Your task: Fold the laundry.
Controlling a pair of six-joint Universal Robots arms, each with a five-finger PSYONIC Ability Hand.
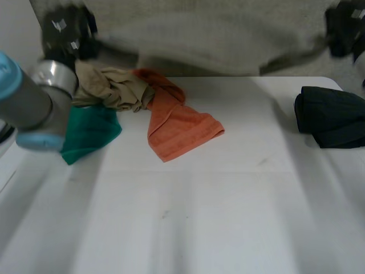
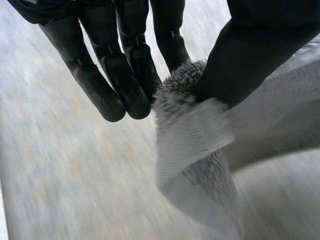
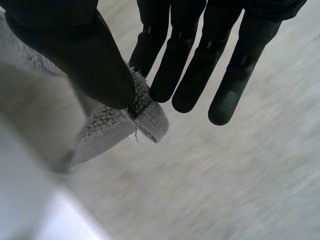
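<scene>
Two hands hold a grey towel [image 1: 211,40] up in the air, spread wide above and behind the orange towel [image 1: 179,128]: the left hand [image 2: 122,70] pinches one corner between thumb and fingers, and the right hand [image 3: 200,65] pinches another corner the same way. The orange towel lies rumpled on the white tabletop [image 1: 217,217]; a tan cloth [image 1: 114,85] touches its left side, a green cloth [image 1: 88,131] lies farther to its left, and a black cloth [image 1: 333,117] sits well to its right
</scene>
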